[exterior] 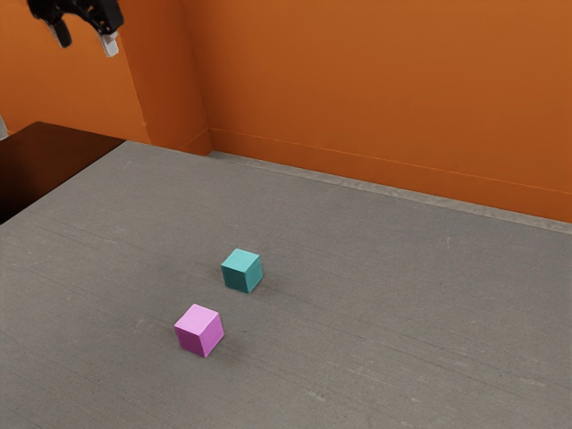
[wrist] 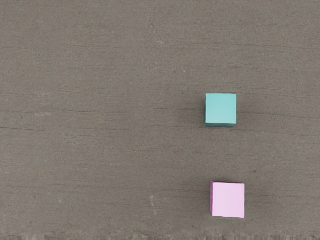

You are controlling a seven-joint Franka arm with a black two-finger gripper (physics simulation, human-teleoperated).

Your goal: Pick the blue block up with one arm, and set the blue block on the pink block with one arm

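Our gripper hangs high at the exterior view's upper left, over the far edge of the table, its fingers spread with nothing between them; the blue block, teal in shade, sits flat on the grey table, well apart from the gripper; the pink block rests near it but not touching, nearer the exterior camera; in the wrist view bare table separates the two blocks; an orange wall stands behind.
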